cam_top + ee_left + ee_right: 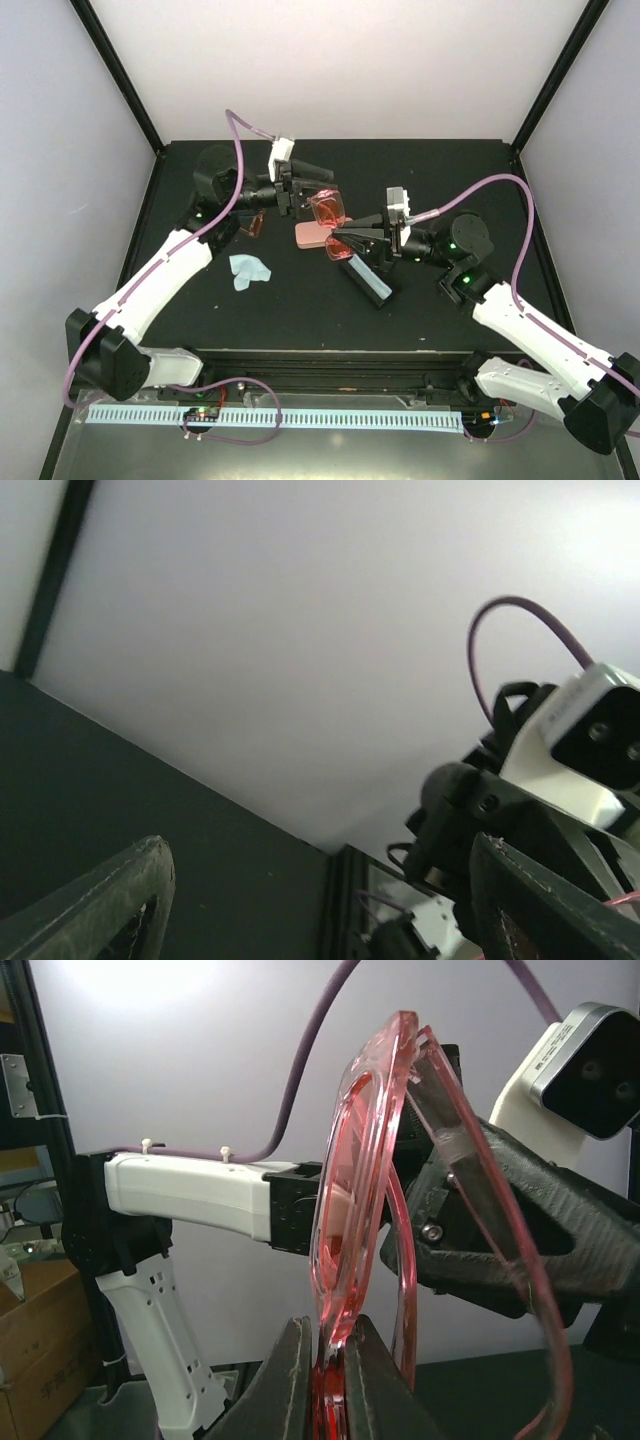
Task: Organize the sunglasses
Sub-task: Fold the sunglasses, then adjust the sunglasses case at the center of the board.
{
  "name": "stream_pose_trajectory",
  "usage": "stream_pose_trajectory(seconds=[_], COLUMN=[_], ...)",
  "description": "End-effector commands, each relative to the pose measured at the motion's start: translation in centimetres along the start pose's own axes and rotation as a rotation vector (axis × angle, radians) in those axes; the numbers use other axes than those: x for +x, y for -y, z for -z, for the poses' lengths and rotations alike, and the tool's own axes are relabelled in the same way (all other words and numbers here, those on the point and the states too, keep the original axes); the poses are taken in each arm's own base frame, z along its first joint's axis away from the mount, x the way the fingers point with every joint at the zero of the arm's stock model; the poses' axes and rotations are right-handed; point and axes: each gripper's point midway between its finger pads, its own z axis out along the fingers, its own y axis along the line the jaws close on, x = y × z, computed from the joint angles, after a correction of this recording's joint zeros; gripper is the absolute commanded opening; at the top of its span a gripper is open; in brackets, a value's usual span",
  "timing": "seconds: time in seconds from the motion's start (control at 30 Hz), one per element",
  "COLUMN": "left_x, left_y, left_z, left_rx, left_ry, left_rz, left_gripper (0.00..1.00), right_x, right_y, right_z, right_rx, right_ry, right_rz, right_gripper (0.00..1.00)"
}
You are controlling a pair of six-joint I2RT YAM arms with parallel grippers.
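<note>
At the right gripper point(326, 1365): pinches tight on the bridge of the red-pink sunglasses point(352, 1190) and holds them edge-up in the air, just right of centre in the top view, right beside the pink case point(308, 236). At the left gripper point(325, 910): stands spread wide with nothing between the fingers, close against the lenses at their upper left in the top view; cannot tell whether a finger touches the frame. Looks light and thin, probably springy plastic with slick lenses and loose hinged arms. Likely to twist or slip in so narrow a pinch, and to scratch or snap if squeezed hard. Better to take hold at the frame front near a hinge or at the bridge, not on a lens face or the tip of a folding arm. Farther out, left of centre and close by the left arm point(165, 270): shows the brownish-amber sunglasses point(252, 226) down on the surface, with a light blue cloth point(248, 270) just below them. Below and right of the pink case: shows a black case point(372, 282), lying slanted. Underneath all: a matt black table point(450, 170), closed in by pale walls point(330, 70).
</note>
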Motion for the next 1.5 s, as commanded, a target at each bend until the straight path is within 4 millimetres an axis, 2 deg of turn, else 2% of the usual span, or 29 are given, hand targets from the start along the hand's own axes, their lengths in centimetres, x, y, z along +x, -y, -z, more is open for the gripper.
stream_pose_trajectory(seconds=[0.0, 0.07, 0.13, 0.2, 0.3, 0.37, 0.43, 0.5, 0.57, 0.6, 0.73, 0.9, 1.1, 1.2, 1.33, 1.47], left_x=[0.8, 1.7, 2.7, 2.8, 3.5, 4.2, 5.6, 7.9, 10.9, 12.4, 17.0, 20.5, 24.0, 25.5, 27.7, 29.3], left_y=[4.3, 5.1, 5.1, 5.8, 4.0, 1.3, -3.0, -7.7, -11.1, -12.3, -15.2, -17.2, -18.3, -19.0, -19.8, -20.0], left_z=[-0.2, -0.2, -0.2, 0.4, 0.3, 0.1, 0.3, 1.5, 2.7, 3.1, 4.4, 5.5, 4.7, 4.2, 3.4, 2.2], left_rx=[0.235, 0.267, 0.284, 0.284, 0.204, 0.083, -0.125, -0.351, -0.498, -0.537, -0.643, -0.724, -0.692, -0.692, -0.702, -0.700], left_ry=[-0.090, -0.108, -0.124, -0.116, -0.109, -0.109, -0.123, -0.159, -0.219, -0.255, -0.333, -0.382, -0.434, -0.471, -0.522, -0.572], left_rz=[-0.062, -0.086, -0.099, -0.117, -0.082, -0.033, 0.025, 0.095, 0.178, 0.213, 0.317, 0.406, 0.529, 0.572, 0.610, 0.635], left_gripper=[0.81, 0.81, 0.82, 0.83, 0.83, 0.83, 0.83, 0.83, 0.83, 0.82, 0.77, 0.70, 0.51, 0.44, 0.37, 0.35], right_x=[-1.5, -1.2, -0.8, -0.4, 0.2, 0.6, 1.2, 2.3, 4.0, 5.0, 10.0, 16.1, 22.2, 24.2, 25.9, 27.4], right_y=[0.6, 2.0, 3.7, 4.4, 4.6, 4.9, 5.2, 6.1, 7.1, 7.6, 9.2, 10.8, 12.1, 12.8, 13.6, 13.7], right_z=[-0.1, -0.3, -0.4, -0.3, 0.1, 0.7, 1.6, 2.8, 4.0, 4.6, 7.2, 10.0, 11.8, 12.2, 12.7, 12.9], right_rx=[0.043, 0.113, 0.201, 0.244, 0.282, 0.319, 0.370, 0.448, 0.525, 0.558, 0.680, 0.802, 0.850, 0.857, 0.857, 0.835], right_ry=[0.022, -0.005, -0.038, -0.078, -0.124, -0.146, -0.168, -0.200, -0.256, -0.296, -0.492, -0.667, -0.845, -0.893, -0.924, -0.965], right_rz=[-0.025, -0.057, -0.087, -0.097, -0.120, -0.137, -0.154, -0.180, -0.208, -0.215, -0.269, -0.334, -0.395, -0.432, -0.453, -0.478], right_gripper=[0.01, 0.01, 0.01, 0.01, 0.01, 0.01, 0.01, 0.01, 0.01, 0.01, 0.01, 0.01, 0.01, 0.01, 0.01, 0.01])
